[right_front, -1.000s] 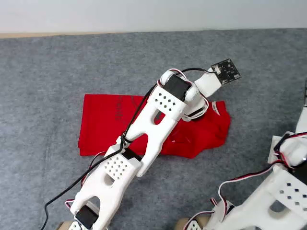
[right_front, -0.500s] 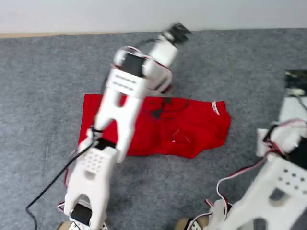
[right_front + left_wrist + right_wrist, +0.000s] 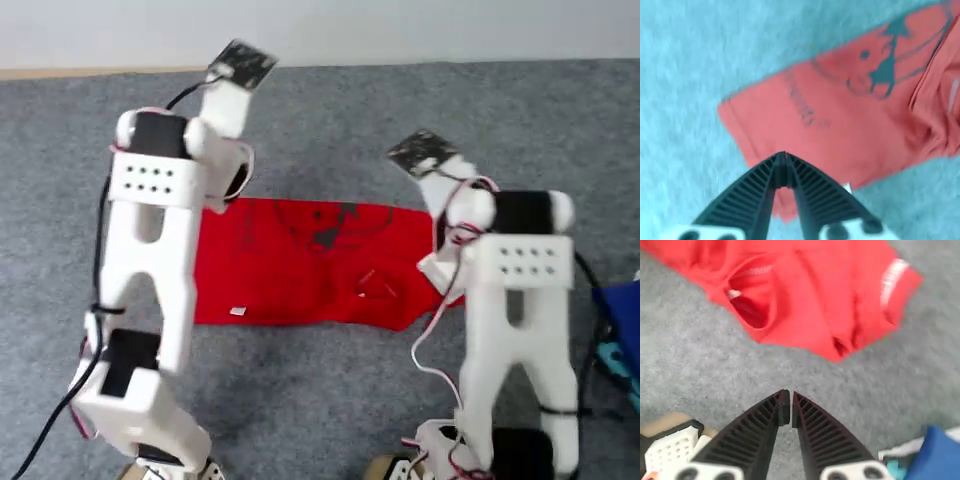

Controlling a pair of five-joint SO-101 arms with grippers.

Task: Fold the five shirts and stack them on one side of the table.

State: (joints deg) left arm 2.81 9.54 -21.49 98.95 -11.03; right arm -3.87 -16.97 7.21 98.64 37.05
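Status for you, all placed off the red shirt (image 3: 320, 265):

- The shirt lies on the grey mat (image 3: 330, 400), roughly midway between the two arms. It looks part-folded into a long strip, dark print up. A small white tag (image 3: 237, 311) sits at its near edge.
- Your left arm (image 3: 150, 230) stands over the flat end of the shirt. The left gripper (image 3: 785, 156) hangs above that end, just inside the shirt's corner (image 3: 727, 107). Its fingers are closed tip to tip, with nothing between them.
- Your right arm (image 3: 515, 270) stands at the shirt's other end, which is rumpled, with loose folds and a white-trimmed opening (image 3: 752, 295). The right gripper (image 3: 788, 394) is above bare mat just off that end and is not touching cloth. Its fingers are pinched to a hairline gap and hold nothing.
- A blue item (image 3: 620, 310) lies well apart from the shirt, past the right arm at the mat's edge. You can't tell from these views what it is.
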